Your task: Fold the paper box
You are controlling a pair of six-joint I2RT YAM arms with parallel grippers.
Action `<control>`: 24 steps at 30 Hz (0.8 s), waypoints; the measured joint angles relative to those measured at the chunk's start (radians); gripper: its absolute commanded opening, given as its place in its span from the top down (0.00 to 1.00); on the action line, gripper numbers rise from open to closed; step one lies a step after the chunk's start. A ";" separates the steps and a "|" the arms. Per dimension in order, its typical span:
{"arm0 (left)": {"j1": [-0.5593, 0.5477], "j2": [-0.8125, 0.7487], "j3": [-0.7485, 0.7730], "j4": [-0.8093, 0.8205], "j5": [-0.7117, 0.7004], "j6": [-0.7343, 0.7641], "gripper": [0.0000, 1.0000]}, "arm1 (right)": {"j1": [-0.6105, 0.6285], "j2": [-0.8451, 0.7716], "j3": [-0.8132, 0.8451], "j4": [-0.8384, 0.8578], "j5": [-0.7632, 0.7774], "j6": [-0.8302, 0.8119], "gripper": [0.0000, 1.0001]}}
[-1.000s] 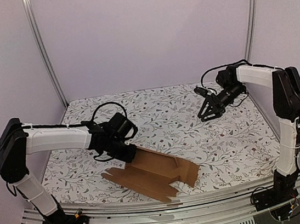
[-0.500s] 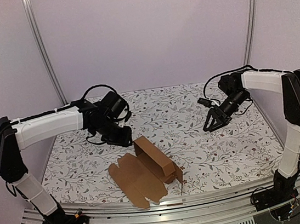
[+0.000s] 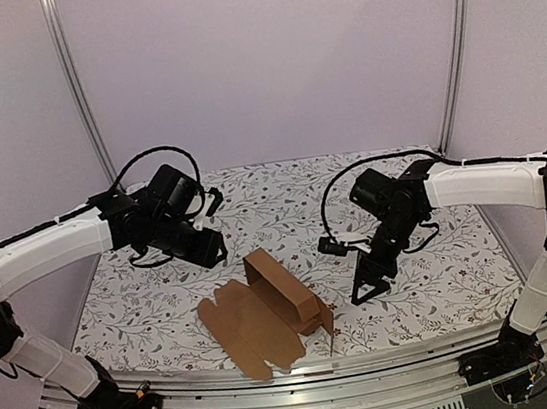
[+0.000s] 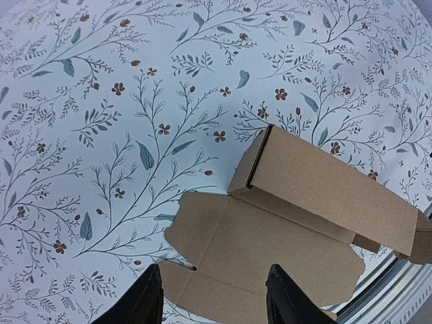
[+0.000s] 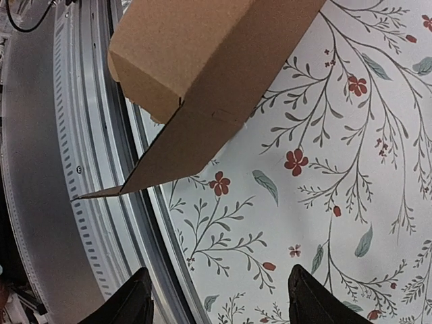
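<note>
paper box (image 3: 272, 306) x1 | L gripper (image 4: 212, 287) + R gripper (image 5: 216, 290) = 2 | tbl (image 3: 444, 273) x1

A white surface (image 3: 282, 188) printed with leafy sprigs and small red flowers lies beneath the left hand (image 3: 207, 248) and right hand (image 3: 366, 288). A slotted metal rail (image 3: 378, 384) borders it nearer than both hands. Pale walls (image 3: 265, 64) rise beyond them.

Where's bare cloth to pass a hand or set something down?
Free: the floral cloth behind the left gripper and right gripper; the near-left corner beside the paper box. Crowded: near edge between box and right gripper.
</note>
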 measured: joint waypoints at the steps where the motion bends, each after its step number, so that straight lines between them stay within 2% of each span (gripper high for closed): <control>1: 0.013 0.007 -0.008 0.033 0.012 0.006 0.45 | 0.021 0.009 0.000 0.008 0.011 -0.003 0.36; 7: 0.072 0.138 0.010 0.226 0.102 0.039 0.42 | 0.114 0.130 0.004 0.060 0.082 -0.008 0.35; 8: 0.080 0.170 0.019 0.252 0.122 0.040 0.39 | 0.125 0.142 0.004 0.069 0.090 -0.008 0.34; 10: 0.100 0.234 0.029 0.313 0.179 0.031 0.08 | 0.156 0.161 0.005 0.091 0.107 -0.002 0.33; 11: 0.108 0.257 0.029 0.336 0.206 0.025 0.01 | 0.171 0.166 0.008 0.103 0.113 0.003 0.31; 14: 0.133 0.311 -0.003 0.436 0.295 -0.029 0.01 | 0.198 0.182 0.030 0.136 0.127 0.022 0.29; 17: 0.137 0.304 -0.080 0.520 0.340 -0.071 0.05 | 0.207 0.208 0.068 0.168 0.144 0.052 0.29; 21: 0.138 0.230 -0.205 0.607 0.333 -0.130 0.09 | 0.205 0.246 0.127 0.208 0.189 0.099 0.30; 24: 0.138 0.118 -0.310 0.628 0.273 -0.177 0.09 | 0.203 0.293 0.197 0.215 0.232 0.131 0.30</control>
